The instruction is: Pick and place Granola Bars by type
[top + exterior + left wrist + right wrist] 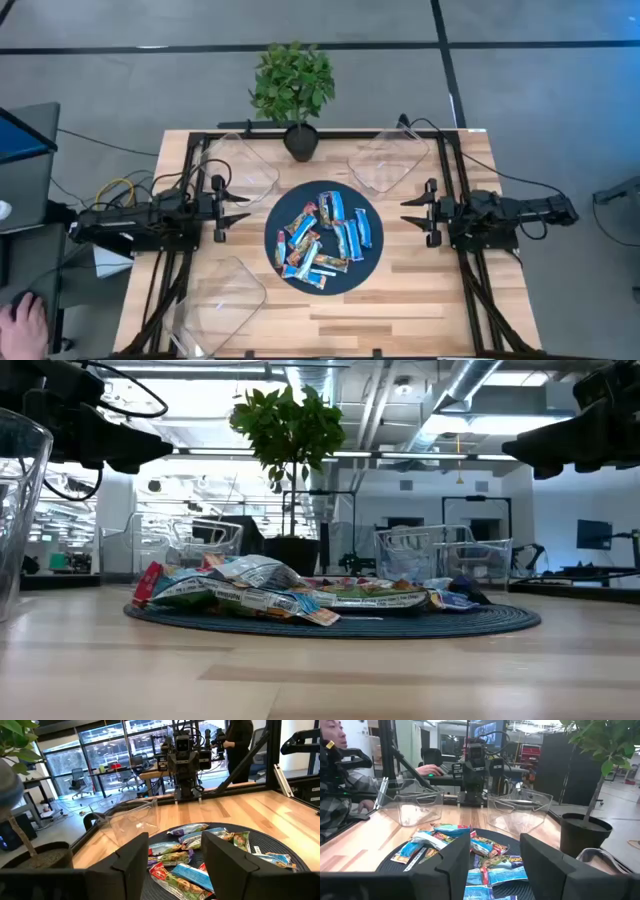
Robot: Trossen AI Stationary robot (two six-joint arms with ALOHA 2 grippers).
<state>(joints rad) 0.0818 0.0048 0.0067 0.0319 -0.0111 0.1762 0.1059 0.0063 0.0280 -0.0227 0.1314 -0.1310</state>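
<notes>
Several Granola Bars [322,240] lie heaped on a round dark mat [352,282] in the middle of the wooden table; most wrappers are blue and white, some green, orange or red. The low view shows the heap [270,592] resting on the mat [500,620]. My left gripper [240,209] hovers open just left of the mat, pointing at it, with the bars [185,865] in front of its fingers [131,860]. My right gripper [408,212] hovers open just right of the mat, facing the bars [490,865]. Nothing sits between either pair of fingers.
Three clear plastic bins stand around the mat: far left [243,165], far right [385,160] and near left [220,298]. A potted plant [293,85] stands at the table's far edge, its pot [300,142] between the two far bins. A person's hand [25,320] rests beyond the table's left side.
</notes>
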